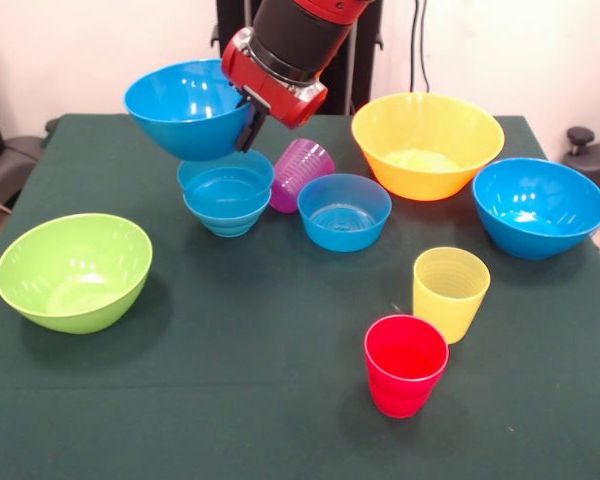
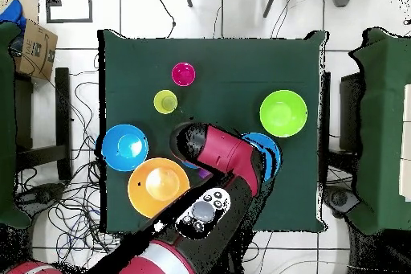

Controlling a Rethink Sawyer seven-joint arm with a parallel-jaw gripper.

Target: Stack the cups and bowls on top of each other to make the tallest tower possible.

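Note:
My gripper (image 1: 250,126) is shut on the rim of a large blue bowl (image 1: 188,108), which hangs tilted just above a nested pile of small blue bowls (image 1: 228,196). A purple cup (image 1: 302,172) leans on its side right beside that pile. One more small blue bowl (image 1: 344,211) stands to its right. The yellow cup (image 1: 450,292) and red cup (image 1: 406,364) stand upright near the front. In the overhead view the arm (image 2: 229,155) hides the gripper and the pile; only the held bowl's edge (image 2: 268,152) shows.
A large yellow bowl (image 1: 427,143) and another large blue bowl (image 1: 538,206) sit at the right. The lime green bowl (image 1: 74,270) sits alone at the left. Chairs and cables surround the green table (image 2: 225,62).

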